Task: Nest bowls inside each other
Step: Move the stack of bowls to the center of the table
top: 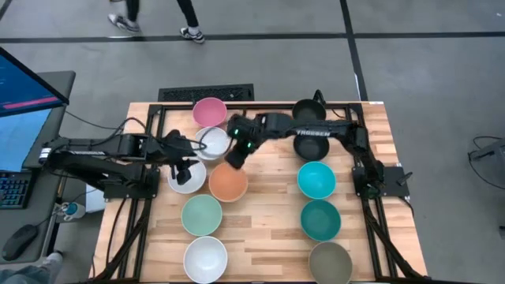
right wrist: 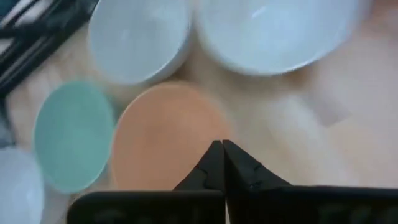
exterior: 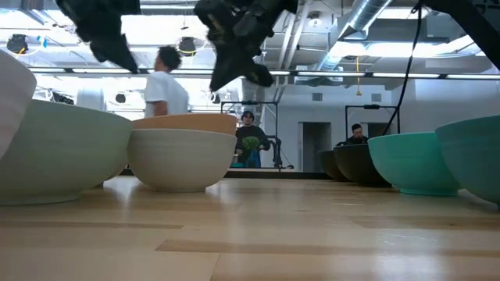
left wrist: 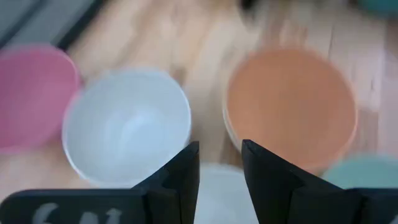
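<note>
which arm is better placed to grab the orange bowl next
Probably the left. Its gripper is open, above a white bowl beside the orange bowl. The right gripper also hangs near it, but is shut.

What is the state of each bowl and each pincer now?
Pink bowl: upright, empty.
Orange bowl: upright, empty.
Pale green bowl: upright, empty.
Teal bowl: upright, empty.
Left pincer: open, above a white bowl.
Right pincer: shut, empty, above the orange bowl.

Open table (top: pixel 272 197) lane between bowl columns
</note>
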Robot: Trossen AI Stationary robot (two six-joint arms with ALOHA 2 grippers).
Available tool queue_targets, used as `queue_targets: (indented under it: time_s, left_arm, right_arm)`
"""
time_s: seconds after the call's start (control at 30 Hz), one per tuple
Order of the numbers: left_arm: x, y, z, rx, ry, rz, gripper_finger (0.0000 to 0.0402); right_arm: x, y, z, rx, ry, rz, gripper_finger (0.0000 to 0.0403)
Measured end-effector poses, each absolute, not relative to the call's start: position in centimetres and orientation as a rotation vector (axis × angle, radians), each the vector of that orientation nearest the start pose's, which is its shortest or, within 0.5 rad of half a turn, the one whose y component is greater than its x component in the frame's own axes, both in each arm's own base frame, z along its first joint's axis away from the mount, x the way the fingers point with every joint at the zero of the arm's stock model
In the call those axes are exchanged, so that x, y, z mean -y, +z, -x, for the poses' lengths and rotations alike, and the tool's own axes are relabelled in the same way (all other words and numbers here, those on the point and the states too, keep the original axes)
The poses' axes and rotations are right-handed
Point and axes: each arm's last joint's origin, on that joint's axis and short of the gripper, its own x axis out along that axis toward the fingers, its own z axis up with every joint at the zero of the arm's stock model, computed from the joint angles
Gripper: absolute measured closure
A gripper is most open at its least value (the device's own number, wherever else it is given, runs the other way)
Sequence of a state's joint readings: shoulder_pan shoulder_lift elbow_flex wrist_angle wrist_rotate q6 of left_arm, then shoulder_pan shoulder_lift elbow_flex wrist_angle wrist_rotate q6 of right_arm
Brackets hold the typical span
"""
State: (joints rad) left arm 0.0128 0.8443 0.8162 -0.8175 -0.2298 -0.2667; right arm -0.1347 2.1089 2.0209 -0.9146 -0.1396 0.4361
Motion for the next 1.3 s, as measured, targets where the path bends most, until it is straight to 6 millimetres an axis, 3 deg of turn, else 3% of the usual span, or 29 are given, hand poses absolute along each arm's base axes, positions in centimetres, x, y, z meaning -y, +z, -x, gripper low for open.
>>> queue_targets:
  time_s: [0.13, 0.33, 0.57, 0.9, 1.1, 1.3]
  left_arm:
    - [-0.8, 27.3, -16.4, -0.898, 0.264, 0.066, 0.0290]
    - [-0.8, 25.6, -18.5, -1.019, 0.141, -0.168, 0.0290]
    - [-1.5, 23.2, -20.9, -1.130, 0.038, -0.280, 0.0290]
    - [-2.9, 20.6, -23.0, -1.201, -0.047, -0.225, 0.0290]
    - [-2.9, 20.3, -23.2, -1.198, -0.081, -0.199, 0.0292]
    - [-2.8, 20.2, -23.4, -1.186, -0.101, -0.185, 0.0346]
  right_arm:
    - [8.0, 30.6, -44.1, -0.917, -0.267, -0.523, 0.0364]
    - [11.0, 35.5, -40.8, -0.772, -0.355, -0.523, 0.0349]
    - [11.6, 39.2, -37.4, -0.697, -0.447, -0.496, 0.0348]
    - [9.9, 38.7, -36.9, -0.796, -0.488, -0.455, 0.0347]
    - [9.4, 38.5, -37.0, -0.818, -0.487, -0.446, 0.0350]
    - [9.9, 38.8, -36.8, -0.803, -0.501, -0.451, 0.0368]
